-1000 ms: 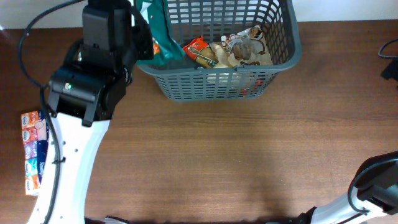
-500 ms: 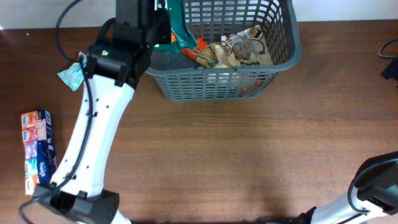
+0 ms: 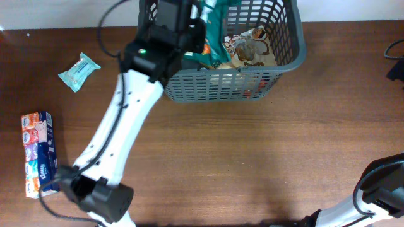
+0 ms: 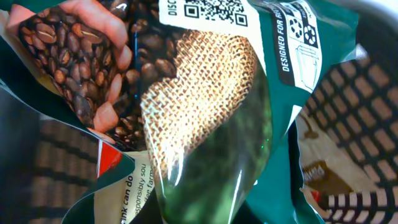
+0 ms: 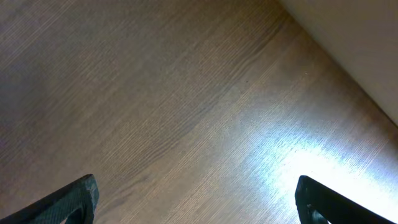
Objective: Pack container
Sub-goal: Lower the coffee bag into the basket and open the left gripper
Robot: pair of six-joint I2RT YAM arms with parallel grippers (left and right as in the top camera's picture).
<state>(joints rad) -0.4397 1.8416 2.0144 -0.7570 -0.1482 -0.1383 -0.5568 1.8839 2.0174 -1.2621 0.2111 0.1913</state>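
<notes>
The container (image 3: 285, 58), a dark grey lattice basket, stands at the table's far edge. My left gripper (image 3: 197, 14) hovers over its left half, shut on a teal coffee bag (image 3: 214, 19) that hangs inside the rim. In the left wrist view the coffee bag (image 4: 205, 112), printed with beans and burlap, fills the frame and hides my fingers; the basket's lattice wall (image 4: 364, 106) shows behind it. My right gripper (image 5: 196, 199) is open above bare wood, with nothing between its fingertips (image 5: 74, 199).
A brown-and-white snack packet (image 3: 249, 47) lies inside the basket. A small pale teal packet (image 3: 79, 70) and a colourful tissue multi-pack (image 3: 38, 153) lie on the table's left side. The right arm's base (image 3: 379, 189) is at the near right corner.
The left arm has swung right with the coffee bag, from the basket's left rim to over its inside. The pale teal packet it covered now shows. The right gripper is unmoved.
</notes>
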